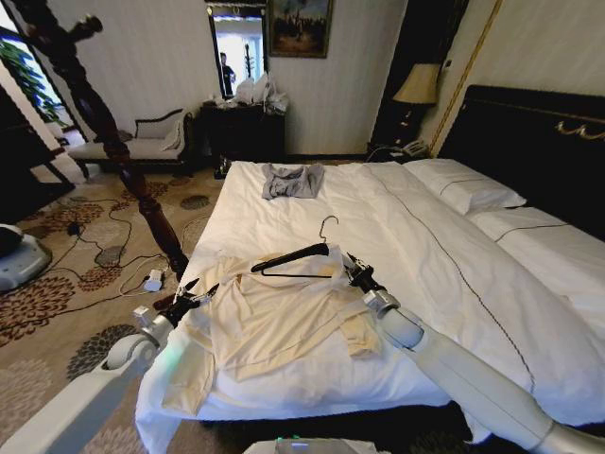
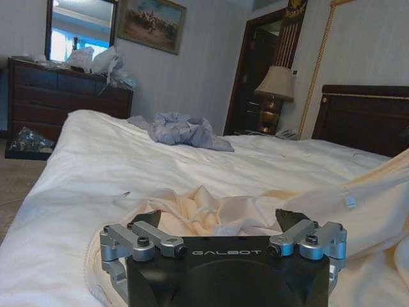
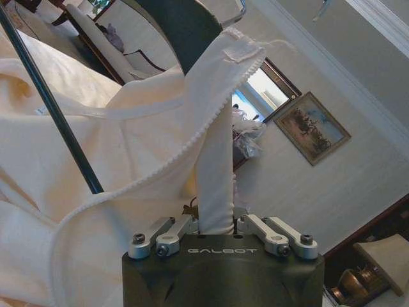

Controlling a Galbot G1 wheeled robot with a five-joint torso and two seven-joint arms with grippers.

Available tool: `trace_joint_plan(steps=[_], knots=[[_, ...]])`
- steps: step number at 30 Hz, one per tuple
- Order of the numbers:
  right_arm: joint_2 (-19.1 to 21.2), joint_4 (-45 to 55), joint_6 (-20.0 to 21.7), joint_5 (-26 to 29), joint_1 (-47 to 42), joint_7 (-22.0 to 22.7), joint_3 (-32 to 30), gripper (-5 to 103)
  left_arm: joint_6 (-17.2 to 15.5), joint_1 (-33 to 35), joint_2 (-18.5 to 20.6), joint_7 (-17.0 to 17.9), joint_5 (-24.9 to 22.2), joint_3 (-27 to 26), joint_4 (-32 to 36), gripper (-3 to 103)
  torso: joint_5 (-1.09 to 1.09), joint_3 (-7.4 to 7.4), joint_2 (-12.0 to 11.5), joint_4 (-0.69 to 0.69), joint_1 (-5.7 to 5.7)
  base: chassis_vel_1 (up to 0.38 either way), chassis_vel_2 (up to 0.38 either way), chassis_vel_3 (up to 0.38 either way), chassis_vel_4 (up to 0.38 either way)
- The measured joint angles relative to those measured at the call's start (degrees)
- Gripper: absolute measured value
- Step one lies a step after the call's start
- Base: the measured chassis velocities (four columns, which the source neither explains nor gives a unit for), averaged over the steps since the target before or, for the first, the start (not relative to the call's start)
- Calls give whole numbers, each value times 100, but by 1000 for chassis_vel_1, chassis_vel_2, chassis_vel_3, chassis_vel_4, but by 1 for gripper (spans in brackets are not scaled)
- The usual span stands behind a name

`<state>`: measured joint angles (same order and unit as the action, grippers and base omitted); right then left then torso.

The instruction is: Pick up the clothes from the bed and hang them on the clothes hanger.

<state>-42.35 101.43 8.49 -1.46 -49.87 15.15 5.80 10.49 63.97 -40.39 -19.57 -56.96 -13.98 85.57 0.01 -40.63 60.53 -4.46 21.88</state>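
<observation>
The clothes (image 1: 284,317) are lying spread on the near left part of the bed (image 1: 425,255), with the clothes hanger's right end inside their neckline. The left gripper (image 1: 197,295) is being held at the clothes' left edge and the right gripper (image 1: 354,268) at their right, just beside the clothes hanger. A smaller garment (image 1: 291,180) is lying well behind on the bed, pillows (image 1: 463,184) are lying to the right, and a coat stand (image 1: 113,142) is standing left of the bed.

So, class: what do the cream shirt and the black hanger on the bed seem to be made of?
The cream shirt looks like thin, soft woven fabric: it wrinkles and drapes limply. The black hanger seems rigid, matte plastic or coated metal, I can't tell which, with a shiny wire hook, likely metal.
</observation>
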Motion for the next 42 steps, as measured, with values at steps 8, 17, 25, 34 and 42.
trace_joint_plan(steps=[8, 17, 25, 34, 42], knots=[[-84, -18, 20, 21, 73, 10, 31, 20, 19, -481, -137, -105, 150, 441, -536, 93, 0, 0, 0, 3, 0, 0, 0, 0, 0], [-81, -8, 24, 29, 51, 12, 33, 20, 42, -905, -185, -182, 289, 811, -914, 68, 0, 0, 0, 1, 0, 0, 0, 0, 0], [-59, 42, 53, 100, 84, 14, 42, 20, 46, -1335, -308, -272, 425, 1153, -1231, 56, -1, 0, 0, 1, 0, 0, 0, 0, 0], [-159, 28, 56, 86, 84, 14, 62, 20, 46, -1740, -465, -341, 483, 1469, -1571, 53, 0, 0, 0, 1, 0, 0, 0, 0, 0], [-137, 28, 55, 90, 83, 14, 53, 20, 43, -1817, -560, -371, 533, 1540, -1699, 26, 0, 0, 0, 1, 0, 0, 0, 0, 0]])
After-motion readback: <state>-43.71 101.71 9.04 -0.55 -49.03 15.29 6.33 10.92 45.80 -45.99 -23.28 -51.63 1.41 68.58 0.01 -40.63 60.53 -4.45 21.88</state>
